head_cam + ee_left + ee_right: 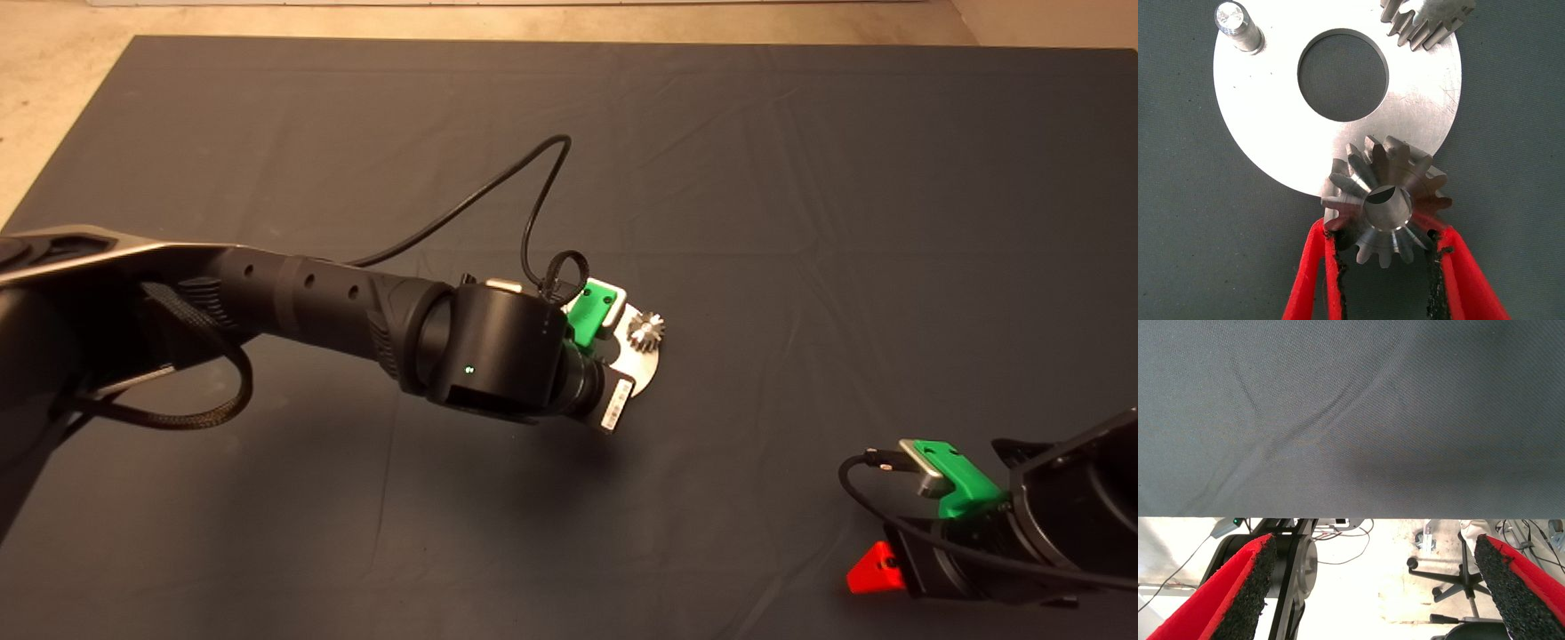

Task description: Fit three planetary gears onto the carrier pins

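The shiny round disc [1258, 113] with a central hole lies on the mat; in the head view it [642, 369] shows past my left wrist. My left gripper [1385, 232] is shut on a planetary gear [1388, 207], holding it by its teeth over the disc's rim. A sliver of metal shows inside its bore. A second gear [1428, 23] sits on the disc's far side and also shows in the head view [646, 331]. One carrier pin [1238, 27] stands bare. No third gear is in view. My right gripper [1371, 587] is open and parked at the lower right.
The left arm [356, 311] reaches across the mat from the left with a black cable looping above it. The right arm's red finger [876, 569] shows near the front edge. Past the mat's edge the right wrist view shows a chair base [1458, 577] on the floor.
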Robot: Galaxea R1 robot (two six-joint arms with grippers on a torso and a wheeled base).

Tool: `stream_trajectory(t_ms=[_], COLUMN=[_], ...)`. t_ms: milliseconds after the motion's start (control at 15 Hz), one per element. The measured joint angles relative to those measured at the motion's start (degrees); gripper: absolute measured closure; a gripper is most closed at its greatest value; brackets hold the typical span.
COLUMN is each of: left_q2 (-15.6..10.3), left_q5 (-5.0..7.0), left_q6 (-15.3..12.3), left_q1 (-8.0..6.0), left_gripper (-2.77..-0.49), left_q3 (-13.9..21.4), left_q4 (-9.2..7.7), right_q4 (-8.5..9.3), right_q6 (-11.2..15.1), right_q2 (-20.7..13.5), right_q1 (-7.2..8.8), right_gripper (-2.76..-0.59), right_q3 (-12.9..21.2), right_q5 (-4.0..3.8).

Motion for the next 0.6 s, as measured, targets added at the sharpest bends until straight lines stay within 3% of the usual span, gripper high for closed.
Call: stream_trajectory(t_ms=[600], left_q2=[0.28], left_q5=[-0.02], left_q6=[0.01], left_q1=[0.69], left_gripper=[-0.51], left_q3=[-0.13], left_q4=[-0.01], right_q4=[0.0], right_q6=[0.0], right_q2=[0.0], right_q1=[0.0], right_gripper=[-2.2], right_q3=[0.0], right_q5=[0.01])
